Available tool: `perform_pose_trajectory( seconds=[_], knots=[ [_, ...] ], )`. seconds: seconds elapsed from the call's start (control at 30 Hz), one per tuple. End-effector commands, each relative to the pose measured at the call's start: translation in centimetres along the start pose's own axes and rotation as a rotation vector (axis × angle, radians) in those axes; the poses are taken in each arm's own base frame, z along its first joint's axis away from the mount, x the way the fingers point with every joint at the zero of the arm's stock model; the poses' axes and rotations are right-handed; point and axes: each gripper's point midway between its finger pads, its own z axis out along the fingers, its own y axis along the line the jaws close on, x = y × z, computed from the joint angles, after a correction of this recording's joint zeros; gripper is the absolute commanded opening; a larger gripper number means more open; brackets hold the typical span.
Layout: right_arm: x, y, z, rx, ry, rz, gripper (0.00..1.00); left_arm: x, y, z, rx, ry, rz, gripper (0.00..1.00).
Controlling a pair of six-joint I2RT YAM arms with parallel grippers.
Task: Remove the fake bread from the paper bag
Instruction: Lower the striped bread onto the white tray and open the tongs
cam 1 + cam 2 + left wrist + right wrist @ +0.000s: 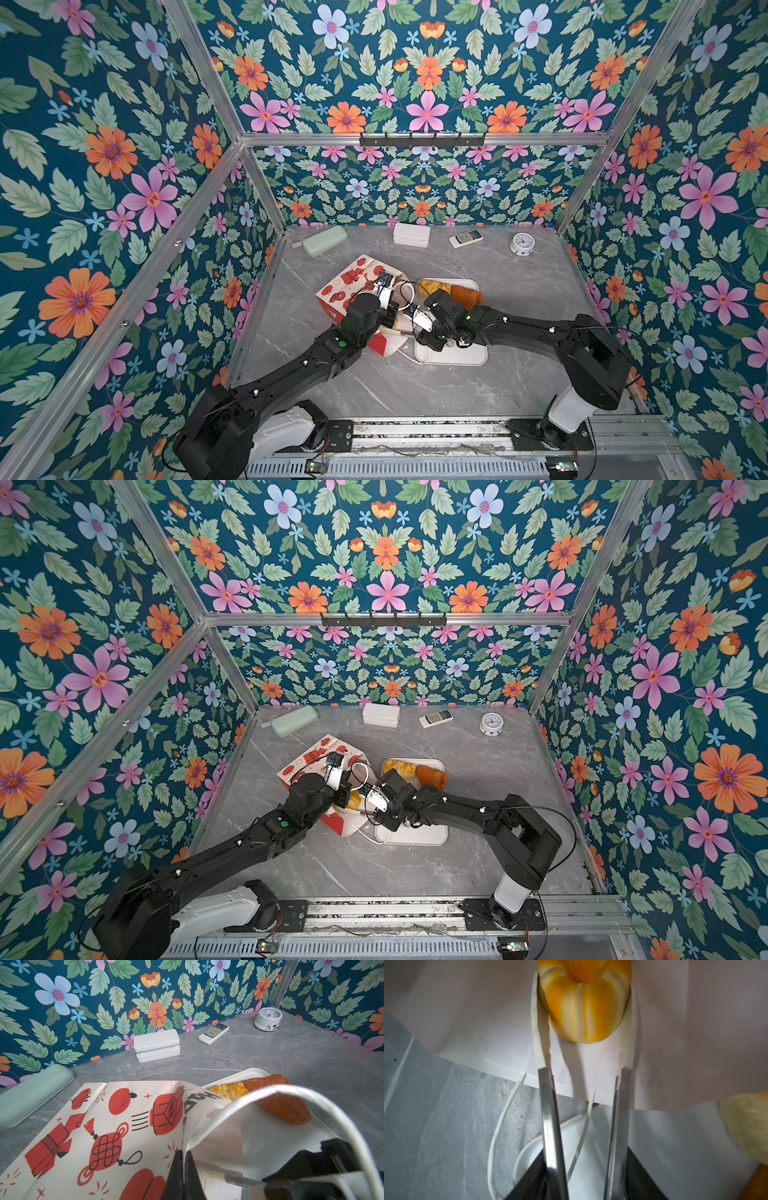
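Two arms sit nearest the lens, left arm (286,374) and right arm (536,328), meeting over the middle of one grey table (532,291).

Count: one bag (353,278), one tray (457,357), and three bread pieces that I can make out in both top views.

Bag: on its side, just left of the tray. Its long axis runs roughly across the table, mouth toward the tray, closed end toward the left wall. One cord (500,1126) trails off its lower lip.

Tray: two pieces side by side at the far end, one yellow pastry (432,287) and one roll (467,296). The roll lies aslant.

Third piece: one bun (587,997), on the lower paper inside the bag mouth. Both top views give only a yellow patch between the wrists. The right wrist view alone shows its flutes. There the right gripper (584,1012) has its fingers spread, one along each flank of the bun; I cannot tell whether they press it.

The left wrist view alone shows the left gripper (184,1155) closed tight on the bag's upper lip.

Back wall: one case (325,240), one box (411,235), one remote (466,238), one clock (522,243).
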Motion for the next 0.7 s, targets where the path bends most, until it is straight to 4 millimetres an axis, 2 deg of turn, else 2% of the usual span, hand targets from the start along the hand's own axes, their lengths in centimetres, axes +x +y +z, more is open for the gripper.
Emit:
perform_pose_trajectory(
  seconds=[0.0,0.23,0.4,0.57,0.67],
  knots=[
    [0.0,-0.1,-1.3,0.020,-0.007,0.006,0.45,-1.2,0.4,0.0,-0.018,-0.046,-0.024,0.01],
    [1.7,0.7,-4.8,0.037,0.000,0.070,0.44,-1.3,1.2,0.3,-0.066,-0.049,-0.037,0.01],
    [3.8,0.8,-7.7,0.083,0.043,0.173,0.43,-1.3,1.7,0.7,-0.098,-0.044,-0.039,0.01],
    [5.7,1.6,-11.4,0.083,-0.013,0.308,0.43,-1.5,2.2,0.9,-0.127,-0.046,-0.043,0.01],
    [6.2,1.4,-14.0,0.106,-0.083,0.386,0.42,-1.9,2.6,1.0,-0.147,-0.055,-0.050,0.01]
  ],
)
